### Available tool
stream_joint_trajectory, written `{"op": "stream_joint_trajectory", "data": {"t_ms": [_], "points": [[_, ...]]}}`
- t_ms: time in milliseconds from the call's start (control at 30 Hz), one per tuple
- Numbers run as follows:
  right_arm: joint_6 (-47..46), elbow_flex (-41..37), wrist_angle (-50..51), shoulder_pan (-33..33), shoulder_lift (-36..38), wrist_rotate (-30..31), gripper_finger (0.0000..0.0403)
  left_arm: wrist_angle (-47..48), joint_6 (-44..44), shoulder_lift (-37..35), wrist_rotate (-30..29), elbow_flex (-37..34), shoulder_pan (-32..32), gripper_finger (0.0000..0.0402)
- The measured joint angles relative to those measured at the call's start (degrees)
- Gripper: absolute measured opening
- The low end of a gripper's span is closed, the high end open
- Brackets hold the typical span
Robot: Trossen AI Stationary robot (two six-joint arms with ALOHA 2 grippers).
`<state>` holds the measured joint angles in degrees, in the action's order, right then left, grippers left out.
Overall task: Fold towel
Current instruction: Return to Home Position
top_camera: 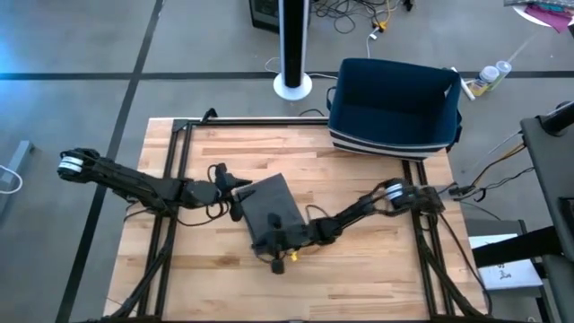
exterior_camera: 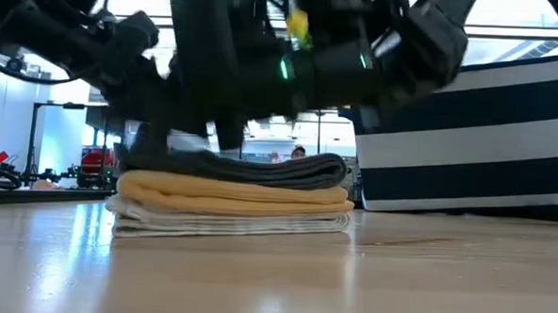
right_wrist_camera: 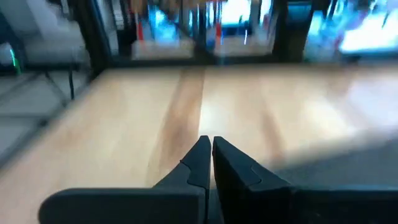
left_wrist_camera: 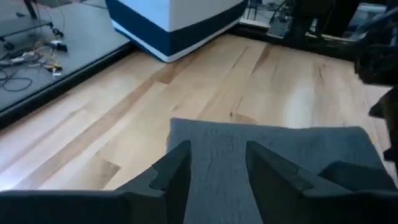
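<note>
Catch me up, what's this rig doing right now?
Three folded towels sit stacked mid-table: black towel on yellow towel on white towel. Both arms are at the stack and neither holds anything. The left gripper is open just above the black towel. The right gripper is shut by the stack's near side. A striped basket stands at the far right corner.

You are in a robotics lab or workshop: your light wooden plank table (top_camera: 224,260) stands on a bare grey concrete floor (top_camera: 72,54), with loose cables (top_camera: 345,18) lying beside a white round-footed post (top_camera: 292,45).
</note>
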<state>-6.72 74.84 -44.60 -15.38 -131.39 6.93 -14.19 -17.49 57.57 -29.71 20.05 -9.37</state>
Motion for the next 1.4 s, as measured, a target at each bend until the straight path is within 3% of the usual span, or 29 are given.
{"op": "stream_joint_trajectory", "data": {"t_ms": [233, 433, 633, 1033, 1400], "points": [[0.90, 2.05, 2.73, 0.04, 1.09, 0.07, 0.0013, 0.76, 3.34, -8.91, 0.22, 0.09, -0.02, 0.0144], [5.69, 2.12, 13.29, -0.26, 12.49, 0.06, 0.0013, 1.18, 5.99, -15.04, 0.22, 3.24, -0.02, 0.0131], [13.57, 1.33, 24.34, -0.23, 25.40, 0.30, 0.0013, 8.06, 6.97, -19.83, 0.27, 6.77, -0.02, 0.0116], [17.83, 2.48, 38.85, 0.53, 42.43, 9.69, 0.0013, 7.55, 11.36, -17.65, 0.34, 14.54, -0.04, 0.0133], [10.73, 1.69, 58.99, 0.52, 54.59, 9.62, 0.0013, 23.81, 5.89, -18.88, 0.62, 25.37, -0.02, 0.0155]]}}
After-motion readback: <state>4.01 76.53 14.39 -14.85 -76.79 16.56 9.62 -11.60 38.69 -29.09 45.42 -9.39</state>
